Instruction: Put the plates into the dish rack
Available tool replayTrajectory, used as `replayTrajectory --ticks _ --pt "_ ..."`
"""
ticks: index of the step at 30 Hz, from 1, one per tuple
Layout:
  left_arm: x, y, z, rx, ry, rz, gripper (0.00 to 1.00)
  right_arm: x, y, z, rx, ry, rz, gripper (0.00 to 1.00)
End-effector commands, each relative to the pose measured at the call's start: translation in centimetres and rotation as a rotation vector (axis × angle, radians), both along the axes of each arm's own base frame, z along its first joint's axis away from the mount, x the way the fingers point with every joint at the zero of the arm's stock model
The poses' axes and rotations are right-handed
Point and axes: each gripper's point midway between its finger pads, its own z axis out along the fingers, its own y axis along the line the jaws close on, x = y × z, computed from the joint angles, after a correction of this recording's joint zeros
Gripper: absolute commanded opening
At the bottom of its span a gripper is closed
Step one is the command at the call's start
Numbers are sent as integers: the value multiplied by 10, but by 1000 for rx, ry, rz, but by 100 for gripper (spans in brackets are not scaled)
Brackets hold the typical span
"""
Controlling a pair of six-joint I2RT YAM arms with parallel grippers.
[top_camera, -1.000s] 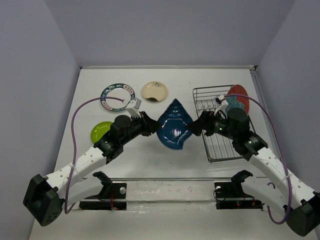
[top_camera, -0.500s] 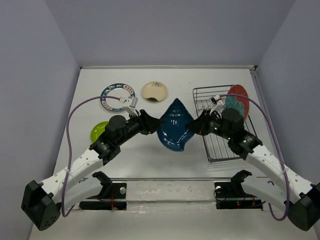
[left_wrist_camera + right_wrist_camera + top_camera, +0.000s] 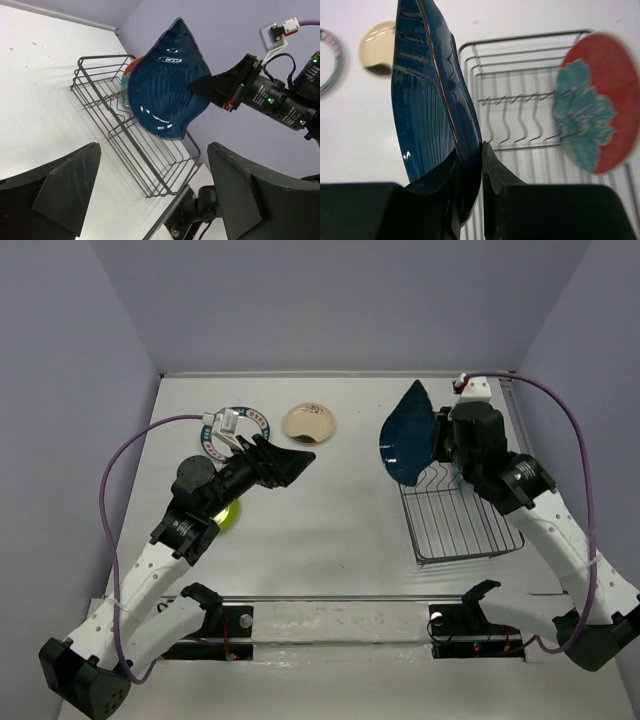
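My right gripper (image 3: 436, 436) is shut on the rim of the dark blue leaf-shaped plate (image 3: 408, 432), which hangs on edge above the far left corner of the dish rack (image 3: 455, 530). In the right wrist view the fingers (image 3: 492, 170) pinch the blue plate (image 3: 422, 100) over the rack's tines (image 3: 520, 100). A red-and-teal plate (image 3: 600, 105) stands upright in the rack. My left gripper (image 3: 300, 465) is open and empty over mid-table, left of the blue plate (image 3: 165, 95).
A gold plate (image 3: 310, 422) lies at the back. A white plate with a dark teal lettered rim (image 3: 250, 420) sits behind the left gripper. Part of a lime green plate (image 3: 228, 512) shows under the left arm. Grey walls enclose the table.
The left gripper let go of the blue plate, opened and drew back left. The right gripper shut on the plate, tipped it on edge and carried it up over the rack.
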Motion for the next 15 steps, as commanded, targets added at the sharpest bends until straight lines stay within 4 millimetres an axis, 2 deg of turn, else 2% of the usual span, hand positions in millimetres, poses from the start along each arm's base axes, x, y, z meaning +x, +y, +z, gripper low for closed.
replayTrajectory --ticks 1,3,4,6,10,15 --pt "-8 6 3 -162 96 -158 99 14 -56 71 -226 -138 -227 7" --pt "-10 6 -10 -182 154 -226 99 17 -68 80 -288 -126 -276 7" --pt "-7 8 -15 -187 169 -226 99 18 -70 91 -298 -138 -284 7" --pt "-1 14 -26 -187 183 -213 99 25 -76 90 -388 -101 -295 7" --pt "6 23 -32 -157 152 -177 99 32 -89 87 -514 -54 -332 7" --pt "17 34 -46 -54 135 -121 99 49 -101 66 -625 32 -344 7"
